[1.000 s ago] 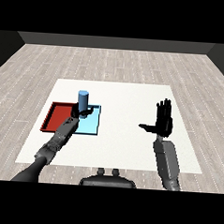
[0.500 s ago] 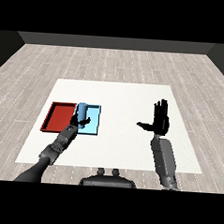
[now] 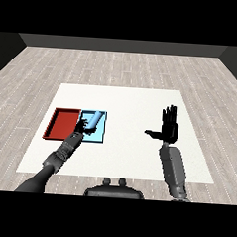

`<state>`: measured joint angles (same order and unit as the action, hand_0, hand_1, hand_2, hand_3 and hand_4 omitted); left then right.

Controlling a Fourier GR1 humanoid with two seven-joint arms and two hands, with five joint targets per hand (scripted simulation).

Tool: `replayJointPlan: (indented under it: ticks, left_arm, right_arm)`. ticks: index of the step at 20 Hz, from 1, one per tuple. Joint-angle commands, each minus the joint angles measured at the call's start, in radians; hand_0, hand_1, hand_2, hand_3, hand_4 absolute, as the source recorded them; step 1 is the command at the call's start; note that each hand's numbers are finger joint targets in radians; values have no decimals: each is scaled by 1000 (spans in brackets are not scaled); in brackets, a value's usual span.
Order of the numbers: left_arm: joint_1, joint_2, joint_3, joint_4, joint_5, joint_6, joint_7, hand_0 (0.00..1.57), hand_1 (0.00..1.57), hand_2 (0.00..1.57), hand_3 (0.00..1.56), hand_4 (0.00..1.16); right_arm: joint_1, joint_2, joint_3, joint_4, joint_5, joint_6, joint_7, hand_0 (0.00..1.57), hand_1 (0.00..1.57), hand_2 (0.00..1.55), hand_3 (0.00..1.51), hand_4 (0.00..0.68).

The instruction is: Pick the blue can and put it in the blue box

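Just left of the left hand point(image 3: 82, 125) lies the red tray point(image 3: 63, 124), the hand's fingers opening beside the tilted blue can point(image 3: 93, 120) over the light blue tray point(image 3: 98, 135), while the right hand point(image 3: 169, 128) is raised with fingers spread, well apart.

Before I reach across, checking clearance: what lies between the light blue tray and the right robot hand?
Only bare white table between light blue tray and right robot hand, in the head view.

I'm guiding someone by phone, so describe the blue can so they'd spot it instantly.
On the white table, two trays lie side by side at the left. The blue can lies tilted over the light blue tray, the right one, at the left robot hand. It is the only cylinder there.
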<state>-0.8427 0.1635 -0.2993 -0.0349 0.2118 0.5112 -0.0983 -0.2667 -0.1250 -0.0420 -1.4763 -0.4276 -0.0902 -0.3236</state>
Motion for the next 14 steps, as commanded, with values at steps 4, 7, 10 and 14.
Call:
replayJointPlan:
  ticks: [4,7,10,14]
  left_arm:
    - [20,-5,62,-22,37,151,-104,0,0,0,0,0]
    - [13,3,105,-68,70,218,-186,0,0,0,0,0]
    - [27,30,153,-173,106,199,-346,0,0,0,0,0]
    - [41,-22,185,-323,144,32,-512,0,0,0,0,0]
  right_arm:
    - [12,17,-5,8,-17,34,-31,0,0,0,0,0]
    - [-22,-17,-33,-12,-41,39,11,0,0,0,0,0]
    - [35,-2,-10,-60,-39,48,3,0,0,0,0,0]
    - [9,8,18,-68,-19,28,30,0,0,0,0,0]
